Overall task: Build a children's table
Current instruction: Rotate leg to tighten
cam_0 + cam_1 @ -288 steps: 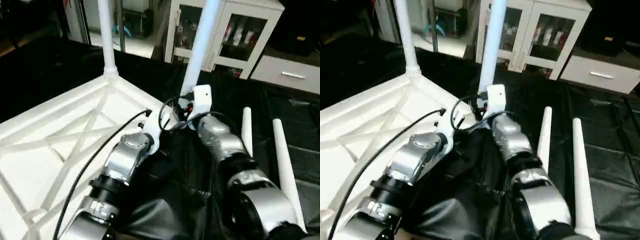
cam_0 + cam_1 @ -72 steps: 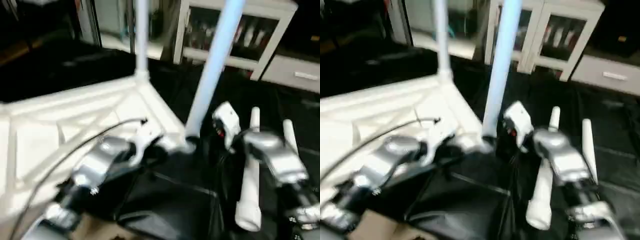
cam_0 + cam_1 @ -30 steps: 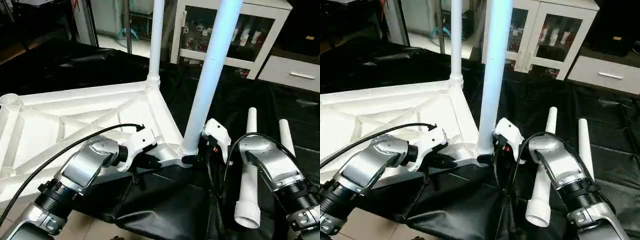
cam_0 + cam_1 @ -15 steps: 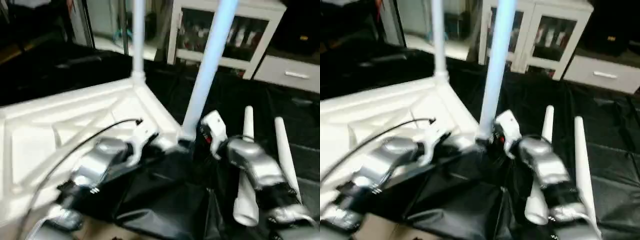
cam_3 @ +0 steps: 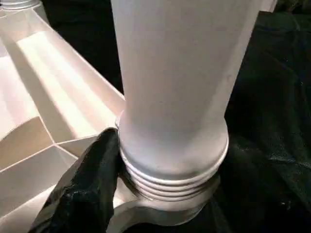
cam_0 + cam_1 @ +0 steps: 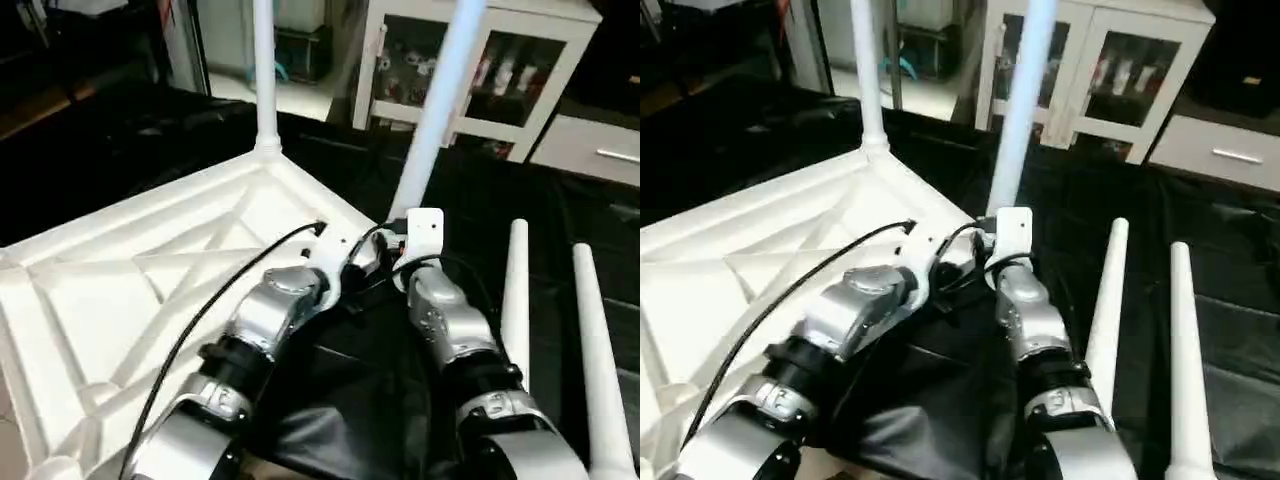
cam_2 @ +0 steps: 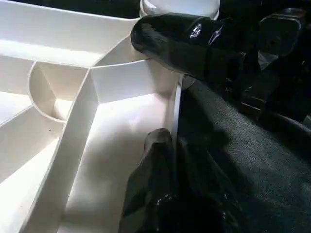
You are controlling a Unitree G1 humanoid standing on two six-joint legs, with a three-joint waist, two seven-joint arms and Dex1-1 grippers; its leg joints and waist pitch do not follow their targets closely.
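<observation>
The white table top (image 6: 120, 290) lies upside down, its X ribs facing up. One leg (image 6: 264, 80) stands in the far corner socket. A second leg (image 6: 440, 110) stands in the near right corner socket, its threaded base (image 5: 170, 179) just above the socket. My right gripper (image 5: 170, 160) is closed around that base, with one black finger (image 5: 87, 189) pressed against it. My left gripper (image 7: 167, 145) is shut on the table top's thin rim (image 7: 176, 107) beside the same socket. Two loose legs (image 6: 515, 300) (image 6: 590, 340) lie side by side to the right.
Black cloth (image 6: 120, 150) covers the floor around and under the table top. A white glass-door cabinet (image 6: 500, 60) and a low drawer unit (image 6: 600, 150) stand behind. My silver forearms (image 6: 450, 330) cross the near middle.
The whole picture has shifted with my head. Both grippers stay at the near right corner, the left on the rim and the right on the leg's base.
</observation>
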